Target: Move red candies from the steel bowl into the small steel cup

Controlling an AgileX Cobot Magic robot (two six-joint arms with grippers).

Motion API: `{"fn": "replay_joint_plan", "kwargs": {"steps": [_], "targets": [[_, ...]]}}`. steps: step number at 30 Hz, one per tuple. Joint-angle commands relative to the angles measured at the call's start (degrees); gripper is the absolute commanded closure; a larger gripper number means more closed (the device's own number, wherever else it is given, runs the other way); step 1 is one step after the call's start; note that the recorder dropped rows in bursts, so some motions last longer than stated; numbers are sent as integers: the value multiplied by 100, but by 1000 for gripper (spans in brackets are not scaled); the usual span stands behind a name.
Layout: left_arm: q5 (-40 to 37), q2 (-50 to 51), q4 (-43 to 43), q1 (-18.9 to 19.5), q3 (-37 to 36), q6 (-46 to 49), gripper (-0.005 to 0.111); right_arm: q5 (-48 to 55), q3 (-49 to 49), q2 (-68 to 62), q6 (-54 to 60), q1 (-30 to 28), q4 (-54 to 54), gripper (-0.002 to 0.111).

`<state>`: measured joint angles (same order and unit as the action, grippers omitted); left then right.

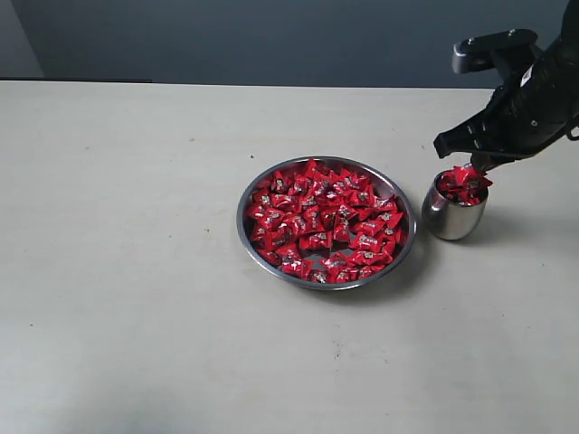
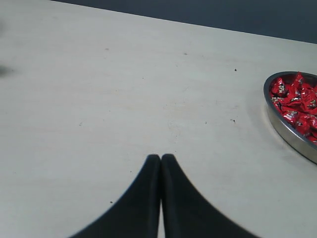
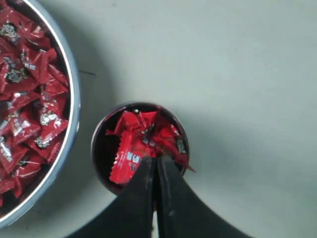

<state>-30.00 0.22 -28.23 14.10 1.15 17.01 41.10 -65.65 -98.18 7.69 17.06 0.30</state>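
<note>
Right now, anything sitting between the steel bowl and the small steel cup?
Nothing: only a narrow strip of bare table separates the steel bowl from the small steel cup; they don't touch. Clearest in the right wrist view; the exterior view agrees.

The left tool (image 2: 161, 157) and right tool (image 3: 155, 159) are matte black, each with two curved fingers (image 2: 138, 203) tapering to tips. A silver-grey bracket (image 1: 493, 47) tops the black right arm (image 1: 536, 101).

Steel bowl (image 1: 405, 237) heaped with red candies (image 1: 324, 220), small steel cup (image 1: 452, 220) beside, candy-filled
</note>
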Motion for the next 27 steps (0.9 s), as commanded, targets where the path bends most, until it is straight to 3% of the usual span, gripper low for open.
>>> {"fn": "replay_joint_plan", "kwargs": {"steps": [1, 11, 27], "targets": [[30, -22, -1, 9, -10, -9, 106, -169, 34, -182, 44, -32, -30, 108], [16, -22, -1, 9, -10, -9, 106, -189, 34, -266, 44, -32, 68, 77], [16, -22, -1, 9, -10, -9, 106, -127, 34, 495, 44, -32, 85, 77]]}}
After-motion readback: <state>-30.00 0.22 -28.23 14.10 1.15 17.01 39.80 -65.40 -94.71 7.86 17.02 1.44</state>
